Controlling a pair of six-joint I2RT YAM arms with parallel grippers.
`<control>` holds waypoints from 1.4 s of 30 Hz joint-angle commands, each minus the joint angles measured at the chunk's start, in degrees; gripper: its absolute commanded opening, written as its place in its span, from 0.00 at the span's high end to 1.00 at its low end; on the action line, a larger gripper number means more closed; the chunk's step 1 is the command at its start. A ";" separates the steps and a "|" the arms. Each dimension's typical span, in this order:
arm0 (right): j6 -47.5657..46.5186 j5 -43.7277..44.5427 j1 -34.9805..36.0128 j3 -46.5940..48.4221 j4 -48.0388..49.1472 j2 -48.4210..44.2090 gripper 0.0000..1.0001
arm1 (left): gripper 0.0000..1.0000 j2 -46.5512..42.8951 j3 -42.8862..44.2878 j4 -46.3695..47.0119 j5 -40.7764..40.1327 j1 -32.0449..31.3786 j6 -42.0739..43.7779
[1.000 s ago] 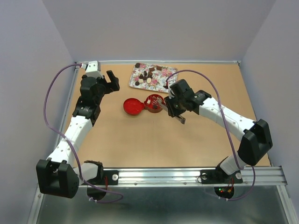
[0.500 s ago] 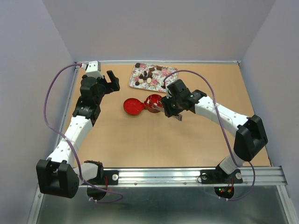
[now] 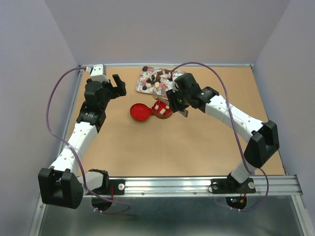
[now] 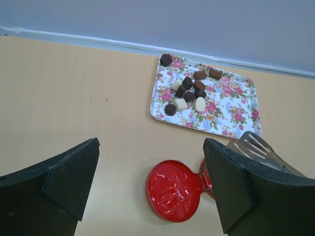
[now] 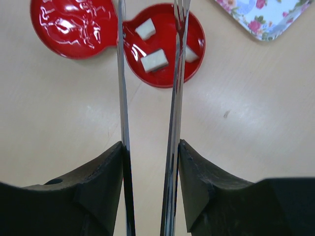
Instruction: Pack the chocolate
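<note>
The chocolate (image 4: pixel 189 93) lies as several small dark, brown and cream pieces on the flowered tray (image 4: pixel 231 105), which the top view shows at the back (image 3: pixel 167 87). Three cream pieces (image 5: pixel 154 60) lie in the open round red tin (image 5: pixel 165 73). My right gripper (image 5: pixel 150 152) is shut on the long metal tongs (image 5: pixel 121 73). The tong arms stand apart, their tips just behind the tin with nothing between them. My left gripper (image 4: pixel 151 147) hangs open and empty above the table at the left (image 3: pixel 118 83).
The tin's red lid (image 3: pixel 139 112) lies upturned just left of the tin (image 3: pixel 161 110), hinged to it. Bare tan table surrounds them. Grey walls close the back and both sides.
My right arm has swung up and left toward the tray, carrying the tongs over the tin. The tong arms have spread apart. The left arm has stayed still.
</note>
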 commanded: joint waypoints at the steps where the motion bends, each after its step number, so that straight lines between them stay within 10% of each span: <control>1: -1.55 0.95 0.46 7.05 2.94 2.93 0.49 | 0.01 -0.61 2.20 2.76 0.40 -0.31 0.08; 15: -4.28 4.37 -1.82 26.30 3.38 23.76 0.50 | 0.01 -0.09 2.03 3.55 0.40 -0.31 0.17; 42: -2.79 8.60 -3.41 28.42 3.29 28.87 0.50 | 0.01 0.18 1.67 4.08 0.40 -0.13 0.25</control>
